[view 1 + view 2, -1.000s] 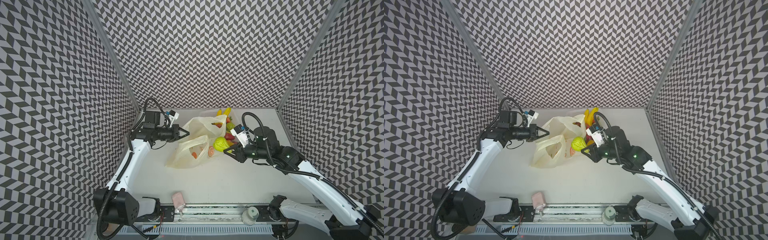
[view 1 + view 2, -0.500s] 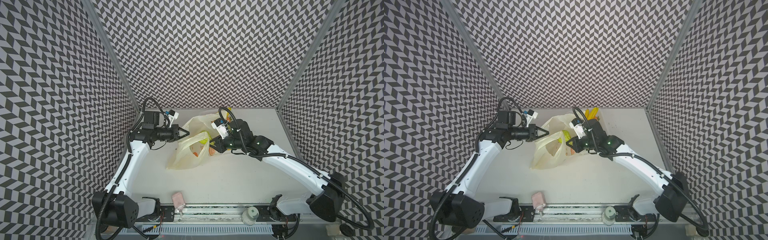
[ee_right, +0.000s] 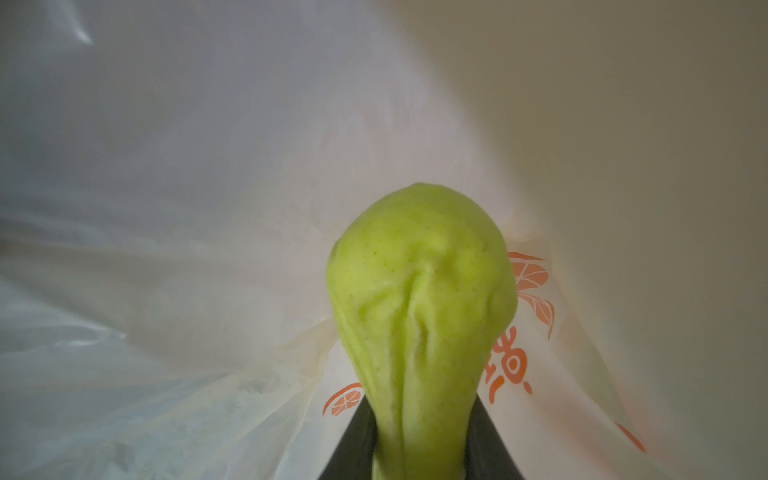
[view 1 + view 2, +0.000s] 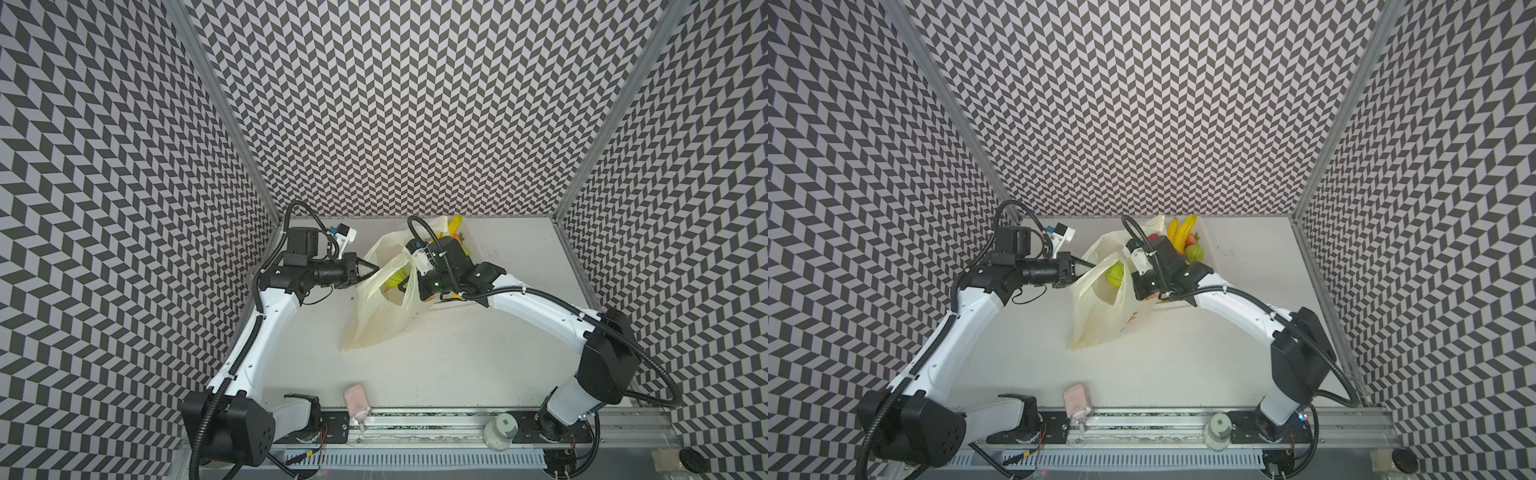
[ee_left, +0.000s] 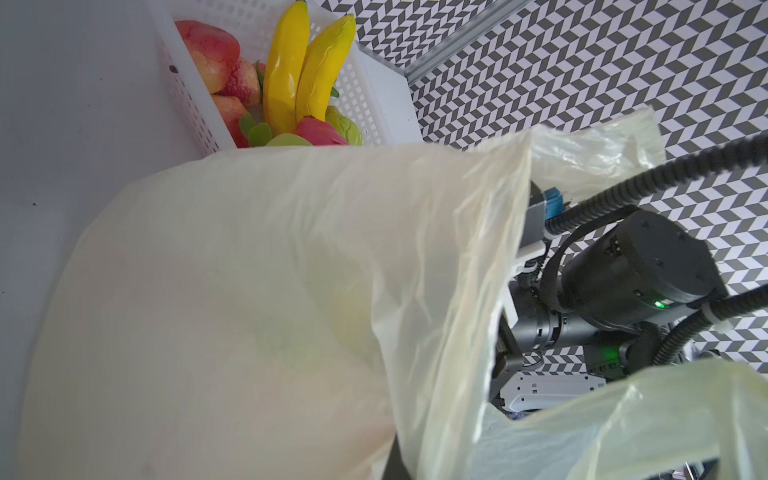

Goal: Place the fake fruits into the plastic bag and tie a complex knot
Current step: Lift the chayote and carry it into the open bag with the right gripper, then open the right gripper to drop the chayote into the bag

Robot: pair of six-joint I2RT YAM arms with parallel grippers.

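Lengthwise, juts straight out ahead of right jaws, seemingly clamped at narrow end: bumpy green fruit (image 3: 419,299), inside plastic bag (image 4: 1096,316), rim pinched by closed left jaws

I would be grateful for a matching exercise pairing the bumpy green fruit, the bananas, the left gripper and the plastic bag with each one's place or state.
1. bumpy green fruit
2. bananas
3. left gripper
4. plastic bag

a. in the white basket
b. shut on the bag's rim
c. between the fingers of the right gripper
d. pale yellow, mouth open

Pairs: 1-c, 2-a, 3-b, 4-d
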